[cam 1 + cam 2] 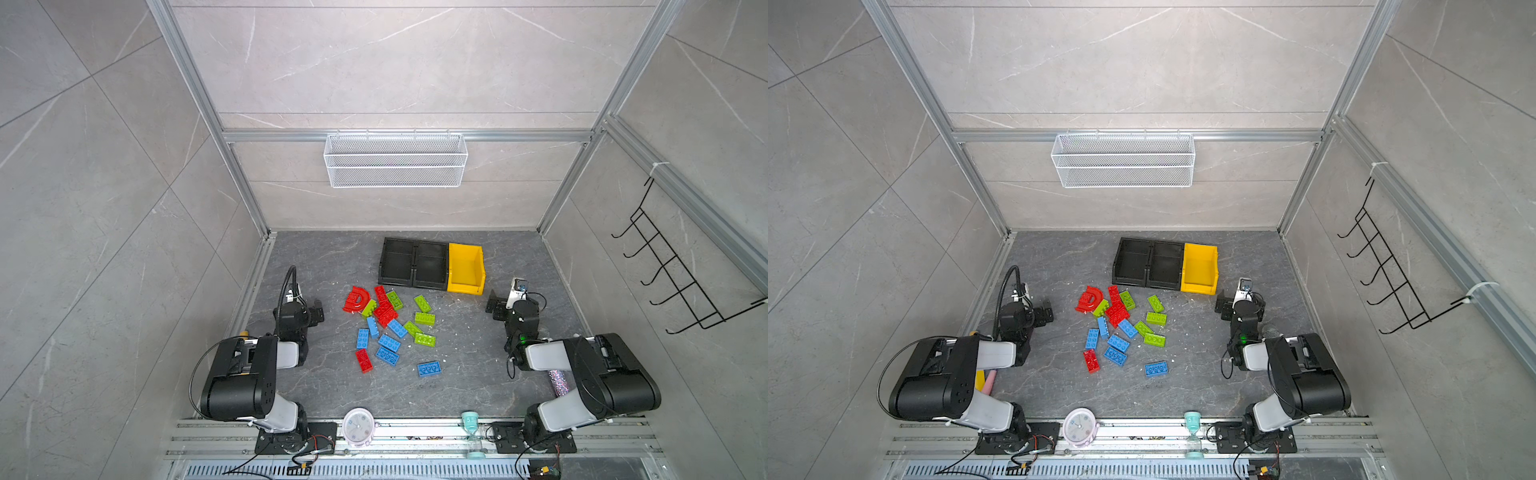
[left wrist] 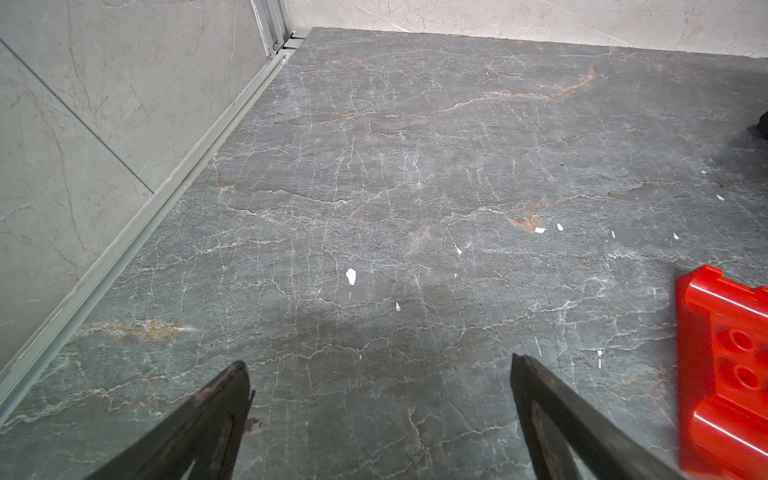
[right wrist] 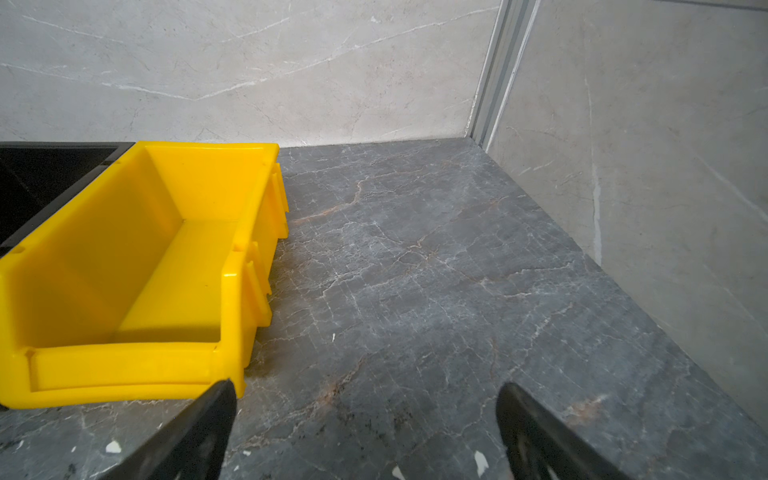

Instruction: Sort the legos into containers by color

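Observation:
Several red, blue and lime green legos [image 1: 390, 328] lie scattered mid-floor, with a red arch [image 1: 356, 300] at the pile's left, also seen in the left wrist view [image 2: 723, 374]. Behind them stand two black containers [image 1: 398, 262] [image 1: 431, 264] and a yellow one [image 1: 466, 268] in a row, all empty. My left gripper [image 1: 316, 311] [image 2: 378, 361] hovers open left of the arch, over bare floor. My right gripper [image 1: 494, 307] [image 3: 368, 386] is open just right of the yellow container's [image 3: 124, 270] front corner. Neither holds anything.
A white wire basket [image 1: 395, 160] hangs on the back wall and a black hook rack [image 1: 673, 266] on the right wall. A clock [image 1: 358, 426] and a sand timer [image 1: 471, 432] stand on the front rail. A glittery tube [image 1: 559, 380] lies under the right arm.

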Controlling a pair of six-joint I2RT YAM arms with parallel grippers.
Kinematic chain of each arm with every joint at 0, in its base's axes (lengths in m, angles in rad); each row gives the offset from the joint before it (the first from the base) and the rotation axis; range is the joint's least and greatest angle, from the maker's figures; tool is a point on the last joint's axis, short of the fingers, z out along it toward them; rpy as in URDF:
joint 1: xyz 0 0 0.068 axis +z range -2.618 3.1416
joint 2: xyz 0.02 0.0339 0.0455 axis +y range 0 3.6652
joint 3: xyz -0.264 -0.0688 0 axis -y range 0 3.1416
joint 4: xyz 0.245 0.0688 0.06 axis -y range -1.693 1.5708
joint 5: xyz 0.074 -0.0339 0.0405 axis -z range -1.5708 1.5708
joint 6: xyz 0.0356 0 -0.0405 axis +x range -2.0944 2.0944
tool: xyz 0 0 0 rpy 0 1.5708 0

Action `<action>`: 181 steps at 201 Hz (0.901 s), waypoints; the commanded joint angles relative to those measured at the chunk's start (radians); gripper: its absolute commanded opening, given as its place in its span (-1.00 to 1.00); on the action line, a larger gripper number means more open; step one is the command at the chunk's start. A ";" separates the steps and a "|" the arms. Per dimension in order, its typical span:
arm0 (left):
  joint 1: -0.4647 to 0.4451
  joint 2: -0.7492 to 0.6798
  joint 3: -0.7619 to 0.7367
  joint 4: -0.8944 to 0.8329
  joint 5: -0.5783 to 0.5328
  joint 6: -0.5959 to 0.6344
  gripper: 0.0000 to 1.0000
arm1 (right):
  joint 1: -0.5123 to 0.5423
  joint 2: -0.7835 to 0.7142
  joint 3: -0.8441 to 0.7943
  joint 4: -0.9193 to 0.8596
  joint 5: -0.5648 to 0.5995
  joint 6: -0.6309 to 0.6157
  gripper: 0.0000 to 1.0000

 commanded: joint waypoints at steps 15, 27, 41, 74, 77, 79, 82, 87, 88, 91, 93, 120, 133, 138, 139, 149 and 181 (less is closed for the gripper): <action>0.005 -0.016 0.016 0.038 0.013 0.016 1.00 | -0.002 -0.018 0.020 -0.021 0.020 0.010 1.00; 0.005 -0.017 0.016 0.038 0.011 0.016 1.00 | -0.002 -0.051 0.040 -0.123 0.009 0.022 0.99; 0.004 -0.043 0.028 0.002 -0.029 0.000 1.00 | -0.002 -0.026 0.029 -0.048 0.015 0.008 0.94; 0.002 -0.117 0.080 -0.154 -0.040 0.006 0.99 | 0.008 -0.050 0.016 -0.055 0.018 0.000 0.92; 0.001 -0.126 0.091 -0.181 -0.034 0.010 0.99 | 0.008 -0.048 0.015 -0.053 0.018 0.000 0.92; -0.001 -0.132 0.099 -0.198 -0.032 0.012 0.99 | 0.008 -0.046 0.015 -0.050 0.020 0.000 0.91; -0.003 -0.141 0.110 -0.222 -0.028 0.018 1.00 | 0.009 -0.045 0.014 -0.044 0.021 -0.001 0.91; -0.012 -0.159 0.129 -0.268 -0.028 0.025 1.00 | 0.009 -0.042 0.014 -0.039 0.023 -0.001 0.91; -0.013 -0.164 0.132 -0.279 -0.029 0.026 1.00 | 0.009 -0.043 0.014 -0.039 0.023 -0.002 0.91; -0.020 -0.178 0.143 -0.303 -0.032 0.031 1.00 | 0.008 -0.043 0.014 -0.041 0.023 -0.002 0.91; -0.025 -0.186 0.149 -0.319 -0.037 0.033 1.00 | 0.009 -0.045 0.013 -0.044 0.023 -0.002 0.91; -0.075 -0.351 0.180 -0.393 0.055 -0.052 1.00 | 0.026 -0.074 0.018 -0.057 0.059 -0.017 0.90; -0.154 -0.418 0.207 -0.458 0.050 -0.060 1.00 | 0.051 -0.202 0.099 -0.308 0.067 -0.037 0.88; -0.187 -0.434 0.219 -0.486 0.044 -0.049 1.00 | 0.053 -0.247 0.137 -0.398 0.051 -0.024 0.87; -0.193 -0.437 0.221 -0.491 0.042 -0.048 1.00 | 0.053 -0.256 0.141 -0.404 0.045 -0.020 0.87; -0.254 -0.458 0.241 -0.538 -0.002 -0.052 1.00 | 0.056 -0.321 0.197 -0.497 -0.047 0.006 0.88; -0.361 -0.492 0.304 -0.656 -0.020 -0.172 1.00 | 0.113 -0.377 0.514 -1.052 -0.206 0.100 0.85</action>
